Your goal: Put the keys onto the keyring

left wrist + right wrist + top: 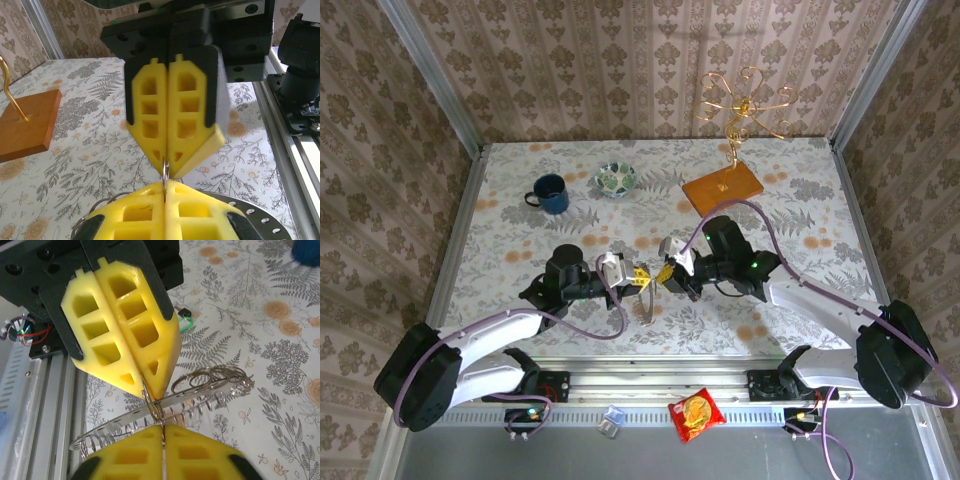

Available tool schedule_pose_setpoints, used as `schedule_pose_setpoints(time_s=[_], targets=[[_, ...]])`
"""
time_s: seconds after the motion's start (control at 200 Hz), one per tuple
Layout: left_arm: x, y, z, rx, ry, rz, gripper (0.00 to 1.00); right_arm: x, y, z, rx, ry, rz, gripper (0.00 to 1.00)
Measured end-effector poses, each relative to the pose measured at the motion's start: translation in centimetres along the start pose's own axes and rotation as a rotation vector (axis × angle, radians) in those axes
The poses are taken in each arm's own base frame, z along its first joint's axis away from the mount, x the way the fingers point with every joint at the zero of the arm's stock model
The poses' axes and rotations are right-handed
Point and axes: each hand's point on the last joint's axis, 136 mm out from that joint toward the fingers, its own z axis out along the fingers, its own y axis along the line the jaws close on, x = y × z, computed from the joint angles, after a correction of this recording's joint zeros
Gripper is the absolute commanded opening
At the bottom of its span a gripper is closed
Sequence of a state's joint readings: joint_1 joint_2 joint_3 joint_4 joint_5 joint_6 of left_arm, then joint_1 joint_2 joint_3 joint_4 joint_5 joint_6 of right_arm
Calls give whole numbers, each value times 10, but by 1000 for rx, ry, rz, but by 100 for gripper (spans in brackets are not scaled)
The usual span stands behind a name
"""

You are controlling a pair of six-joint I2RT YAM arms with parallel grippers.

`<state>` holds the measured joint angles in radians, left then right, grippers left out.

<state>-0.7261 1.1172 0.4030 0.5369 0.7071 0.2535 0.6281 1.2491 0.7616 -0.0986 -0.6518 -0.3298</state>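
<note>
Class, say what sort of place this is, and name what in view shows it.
Probably a staged robot test cell, not a home: wallpapered panels in metal framing box in the table, and two robot arms bolt to a rail.

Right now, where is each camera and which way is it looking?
Top: above and behind the arms, looking down at the table; both arms, left gripper and right gripper show.
Left wrist: on the left arm, facing the right gripper; own fingers at the bottom.
Right wrist: on the right arm, facing the left gripper; own fingers at the bottom.
Shared: both wrist views see the ring pinched by both shut grippers; top and left wrist see the stand.
</note>
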Motion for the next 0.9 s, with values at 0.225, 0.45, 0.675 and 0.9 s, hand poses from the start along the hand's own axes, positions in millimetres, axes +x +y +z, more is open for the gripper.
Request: schedule_pose_setpoints(time_s=[0.225, 0.45, 0.675, 0.9], targets=[[-6, 1, 0, -5, -26, 9, 0, -10, 3, -8, 21, -66, -56, 26], [-4, 0, 2, -3, -38, -8, 0, -16, 2, -8, 23, -93, -71, 22], [-7, 1, 3, -6, -57, -25, 0, -20, 0, -5, 25, -113, -76, 8], [-3, 2, 3, -16, -53, -46, 18, -16, -1, -3, 11, -91, -95, 0]])
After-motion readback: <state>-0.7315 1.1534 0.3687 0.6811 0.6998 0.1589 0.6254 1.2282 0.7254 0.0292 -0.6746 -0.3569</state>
